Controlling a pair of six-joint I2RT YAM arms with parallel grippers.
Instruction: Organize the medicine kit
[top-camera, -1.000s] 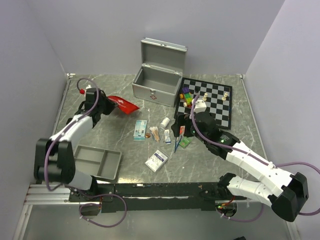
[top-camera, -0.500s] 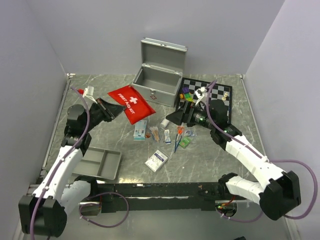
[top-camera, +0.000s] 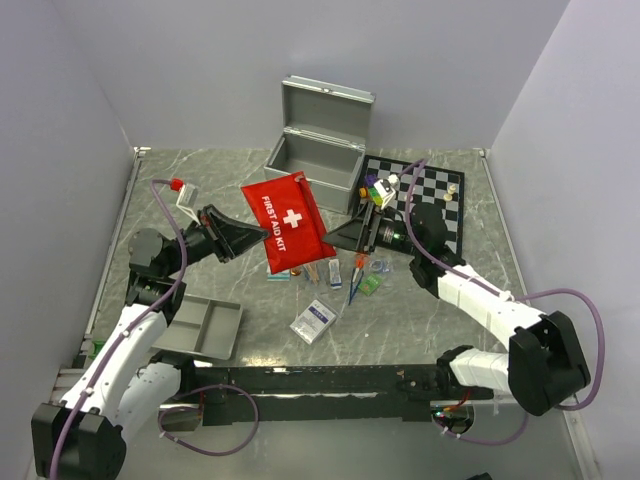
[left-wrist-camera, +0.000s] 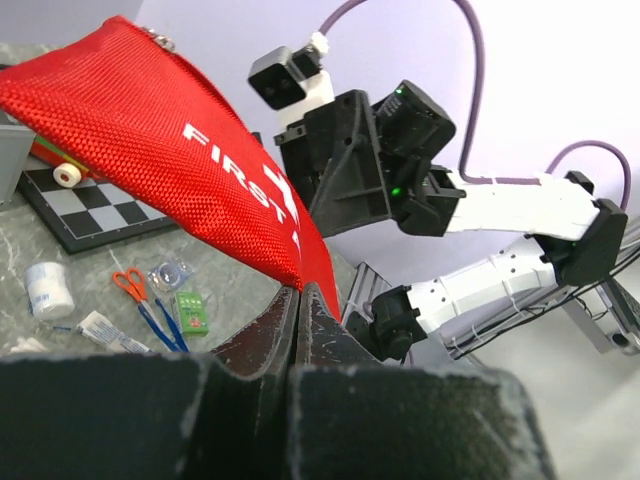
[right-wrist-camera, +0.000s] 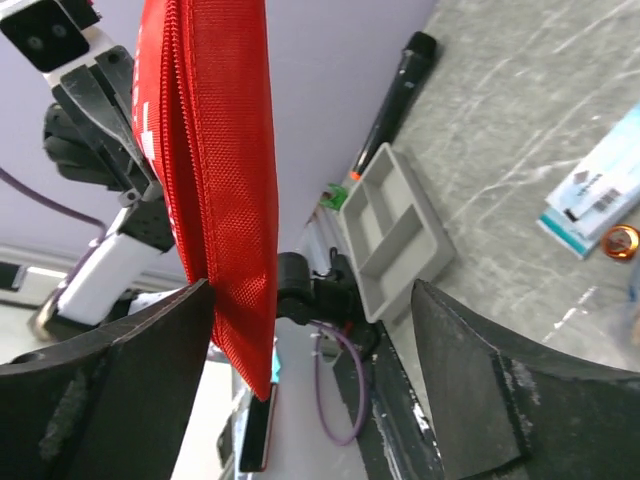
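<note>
Mid-air handover
Left gripper (top-camera: 263, 232) clenched on the middle of one side of the red pouch (top-camera: 290, 222), lifting it so the right gripper (top-camera: 333, 238) (spread wide around its edge) can likely take it; the medicine kit (top-camera: 312, 170) stands open at the back of the surface (top-camera: 420, 340).

The medicine kit (top-camera: 318, 150) is a boxy silver metal case; hinged lid raised upright behind the body; interior exposed to view from above; standing level at the far centre of the table (top-camera: 420, 330); front wall partly hidden.
</note>
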